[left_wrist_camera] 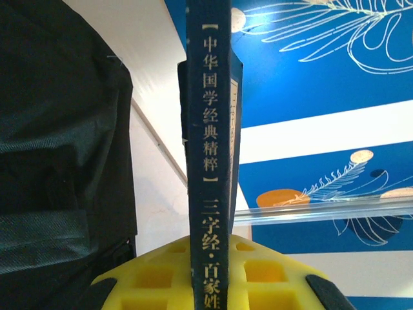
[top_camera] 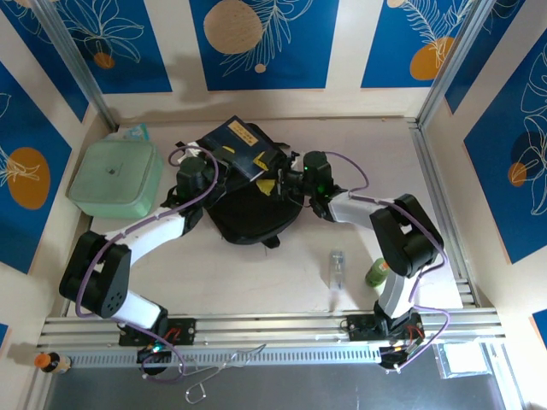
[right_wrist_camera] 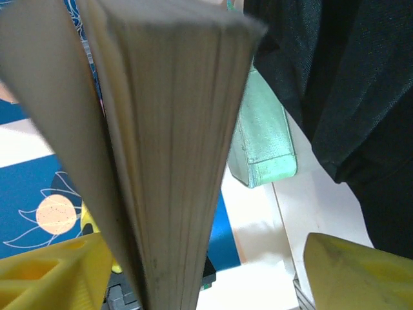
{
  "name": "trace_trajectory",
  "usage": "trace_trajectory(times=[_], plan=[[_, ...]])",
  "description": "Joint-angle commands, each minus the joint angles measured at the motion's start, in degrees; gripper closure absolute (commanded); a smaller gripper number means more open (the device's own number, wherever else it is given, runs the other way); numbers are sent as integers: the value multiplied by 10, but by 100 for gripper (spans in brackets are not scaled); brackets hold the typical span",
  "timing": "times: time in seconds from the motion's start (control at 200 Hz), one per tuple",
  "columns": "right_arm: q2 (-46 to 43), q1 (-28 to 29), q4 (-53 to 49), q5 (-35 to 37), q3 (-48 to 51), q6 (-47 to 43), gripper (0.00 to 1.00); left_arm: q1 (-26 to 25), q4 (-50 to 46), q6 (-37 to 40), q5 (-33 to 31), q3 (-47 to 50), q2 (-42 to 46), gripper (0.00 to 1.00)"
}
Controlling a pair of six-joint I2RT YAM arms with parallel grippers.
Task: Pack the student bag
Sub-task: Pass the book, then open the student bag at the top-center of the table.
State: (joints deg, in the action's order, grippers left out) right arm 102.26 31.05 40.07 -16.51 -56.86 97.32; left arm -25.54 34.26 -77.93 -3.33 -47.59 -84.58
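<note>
The student bag (top_camera: 252,213) is a black fabric backpack lying in the middle of the table. Above its far edge hangs a dark blue book (top_camera: 235,145), tilted. My left gripper (top_camera: 198,171) is shut on the book; its spine (left_wrist_camera: 208,129) with gold characters stands between the yellow pads (left_wrist_camera: 277,284), with the bag (left_wrist_camera: 58,161) at the left. My right gripper (top_camera: 295,175) is at the book's other side and open. The page edge (right_wrist_camera: 168,129) lies against its left finger (right_wrist_camera: 51,271), with a wide gap to the right finger (right_wrist_camera: 355,271). Black bag fabric (right_wrist_camera: 348,84) hangs at the upper right.
A pale green square lidded container (top_camera: 115,177) sits left of the bag, also seen past the book (right_wrist_camera: 261,142). A clear small bottle (top_camera: 338,269) lies and a green bottle (top_camera: 376,273) stands near the right arm's base. Blue patterned walls enclose the table.
</note>
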Motion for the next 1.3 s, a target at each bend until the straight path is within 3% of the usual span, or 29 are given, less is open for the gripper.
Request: trace_trajectory(times=[0.0,0.11,0.37,0.51,0.595,0.73,0.86,1.095,1.295], plan=[[-2,8,24,41,-19,30,28,-5,21,8,-23,4,11,100],[-13,9,11,60,-9,23,38,-5,11,9,-32,8,16,100],[-9,-6,14,45,-13,39,72,3,53,-4,0,10,-13,100],[-14,-16,4,40,-12,14,90,6,38,5,19,10,-15,84],[-25,-24,-20,39,-10,-15,97,9,12,35,35,8,-9,59],[-65,-46,-78,45,4,-85,100,15,-92,130,61,-6,9,27],[-118,-77,-142,42,22,-170,100,15,-251,276,91,-51,17,11],[-227,-145,-263,63,56,-287,100,-8,-418,466,165,-112,-2,2],[-292,-203,-348,82,69,-351,100,-74,-479,554,134,-162,-29,0]])
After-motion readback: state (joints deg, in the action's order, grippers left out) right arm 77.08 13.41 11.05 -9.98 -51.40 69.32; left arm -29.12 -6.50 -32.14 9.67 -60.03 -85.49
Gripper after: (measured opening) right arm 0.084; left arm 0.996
